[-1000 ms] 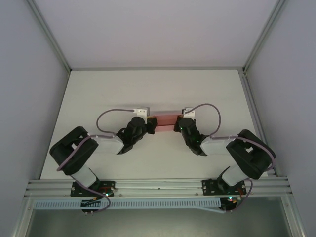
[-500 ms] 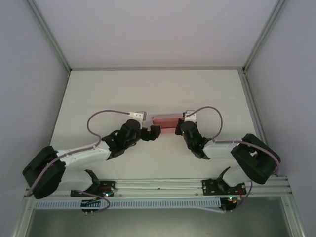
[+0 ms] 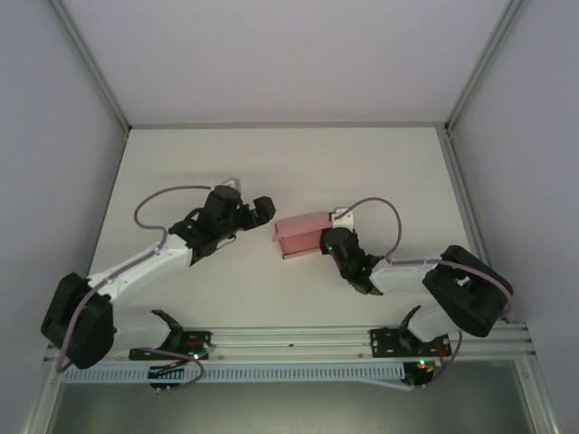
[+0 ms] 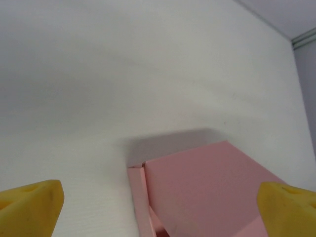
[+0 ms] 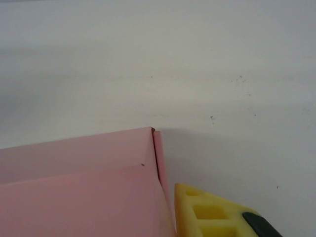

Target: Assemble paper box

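The pink paper box (image 3: 298, 233) sits on the white table (image 3: 271, 163) at mid-depth, folded up, with its left end angled toward the near side. My left gripper (image 3: 260, 210) hangs open just left of it and does not touch it. In the left wrist view the paper box (image 4: 207, 182) lies ahead between the widely spread yellow fingertips (image 4: 32, 203). My right gripper (image 3: 326, 242) is at the box's right end. In the right wrist view one yellow finger (image 5: 212, 212) rests against the side wall of the paper box (image 5: 84, 182), which hides the other finger.
Grey enclosure walls (image 3: 54, 136) stand on the left, right and back of the table. An aluminium rail (image 3: 289, 342) with both arm bases runs along the near edge. Cables (image 3: 375, 210) loop off each wrist.
My left gripper opened, let go of the box and drew away to the left and back. The box settled lower and turned, its left end swinging toward the near side. The right gripper shifted slightly nearer.
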### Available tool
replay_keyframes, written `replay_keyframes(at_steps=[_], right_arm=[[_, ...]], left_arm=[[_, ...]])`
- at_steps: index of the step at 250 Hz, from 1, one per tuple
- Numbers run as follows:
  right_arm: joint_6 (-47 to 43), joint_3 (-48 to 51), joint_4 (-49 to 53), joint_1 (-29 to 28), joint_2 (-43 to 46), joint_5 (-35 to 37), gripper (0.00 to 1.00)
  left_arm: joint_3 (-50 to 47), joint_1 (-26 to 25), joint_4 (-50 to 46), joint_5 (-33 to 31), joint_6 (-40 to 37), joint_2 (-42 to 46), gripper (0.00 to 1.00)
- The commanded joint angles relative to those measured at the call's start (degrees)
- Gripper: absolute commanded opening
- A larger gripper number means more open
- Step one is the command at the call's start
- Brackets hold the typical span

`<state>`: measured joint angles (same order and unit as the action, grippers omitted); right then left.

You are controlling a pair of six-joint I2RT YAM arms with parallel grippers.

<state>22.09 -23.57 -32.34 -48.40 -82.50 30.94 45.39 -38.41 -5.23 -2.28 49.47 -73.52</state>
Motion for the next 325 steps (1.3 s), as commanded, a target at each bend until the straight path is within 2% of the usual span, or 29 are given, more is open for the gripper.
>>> replay_keyframes(at_steps=[1, 82, 114, 134, 161, 214, 232, 260, 279, 311, 325], right_arm=[[0.2, -0.8, 2.8, -0.9, 1.1, 2.0, 0.22], [2.5, -0.1, 7.8, -2.5, 5.1, 2.7, 0.31], [3.2, 0.5, 9.9, -3.0, 6.2, 3.4, 0.30], [3.7, 0.9, 11.0, -3.3, 6.5, 3.3, 0.31], [5.2, 1.8, 13.0, -3.8, 7.5, 3.1, 0.32], [9.7, 4.5, 26.2, -4.2, 16.6, 3.2, 0.42], [11.2, 5.8, 31.4, -4.2, 22.3, 3.8, 0.51], [9.9, 7.4, 35.0, -4.0, 31.0, 3.8, 0.67], [7.1, 6.4, 35.0, -1.5, 34.5, -0.9, 0.75], [4.9, -0.2, 35.6, 10.0, 31.9, -19.8, 0.94], [4.3, -3.6, 36.2, 14.3, 29.0, -25.7, 0.99]], left_arm=[[1.9, 0.3, 0.8, 6.8, 1.1, -3.1, 1.00], [-2.4, -0.3, 7.3, 13.0, 1.1, -8.8, 1.00], [-4.1, -1.9, 10.6, 14.6, 1.3, -12.0, 0.99], [-4.3, -2.4, 11.4, 14.8, 1.3, -14.5, 0.94], [-4.2, -2.7, 12.2, 15.3, 1.2, -17.8, 0.81], [-3.6, -2.1, 12.7, 14.5, 0.8, -20.8, 0.73], [-3.3, -1.6, 12.6, 13.9, 0.4, -21.4, 0.72], [-2.9, -0.5, 12.9, 14.1, -1.0, -22.4, 0.65], [-1.9, -0.2, 12.4, 14.4, -3.1, -22.8, 0.62], [0.3, 0.5, 10.6, 14.4, -8.8, -23.3, 0.55], [0.8, 0.9, 10.8, 15.4, -10.8, -23.9, 0.53]])
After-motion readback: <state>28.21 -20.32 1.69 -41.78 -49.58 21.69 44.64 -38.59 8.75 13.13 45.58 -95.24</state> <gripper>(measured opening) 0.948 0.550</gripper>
